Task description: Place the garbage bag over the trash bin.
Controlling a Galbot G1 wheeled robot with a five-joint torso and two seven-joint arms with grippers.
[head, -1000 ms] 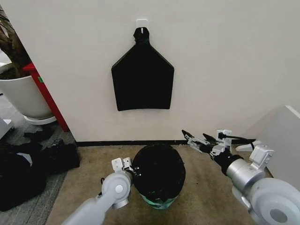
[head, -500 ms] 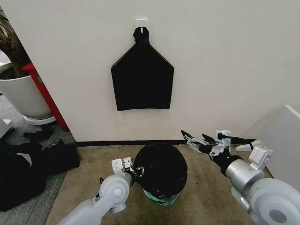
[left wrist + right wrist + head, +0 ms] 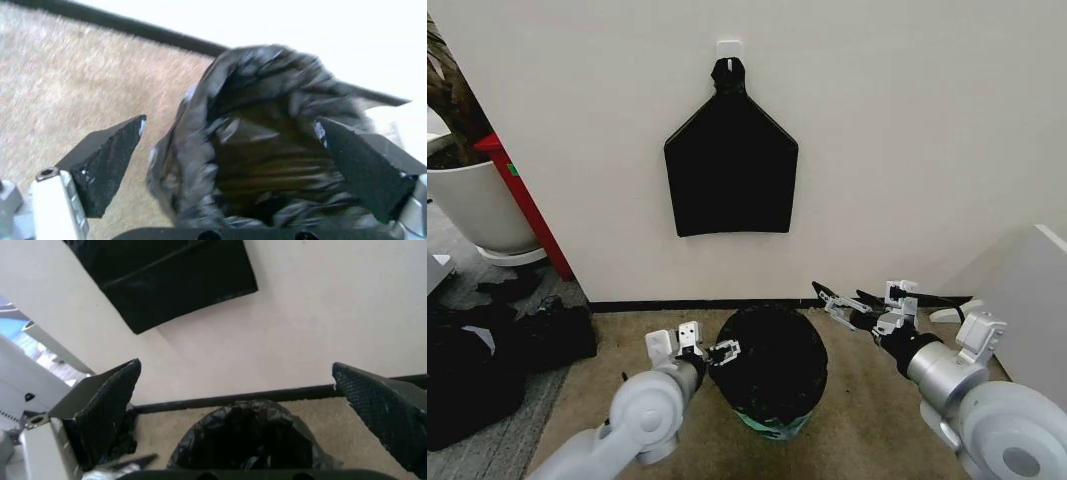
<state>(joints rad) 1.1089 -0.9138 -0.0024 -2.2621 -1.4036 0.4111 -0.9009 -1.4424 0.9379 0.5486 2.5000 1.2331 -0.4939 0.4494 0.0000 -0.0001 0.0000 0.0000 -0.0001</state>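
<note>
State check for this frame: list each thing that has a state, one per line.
garbage bag: draped over the bin, mouth open.
trash bin: upright on the carpet, mostly covered.
left gripper: open, at the bag's left edge.
right gripper: open, holding nothing, right of the bin.
bag bundle: hanging on the wall hook.

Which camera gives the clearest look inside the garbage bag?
The left wrist view: the garbage bag gapes open close up between the fingers, showing its crinkled lining. The head view shows its dark outside over the trash bin; the right wrist view sees its mouth from farther off.
</note>
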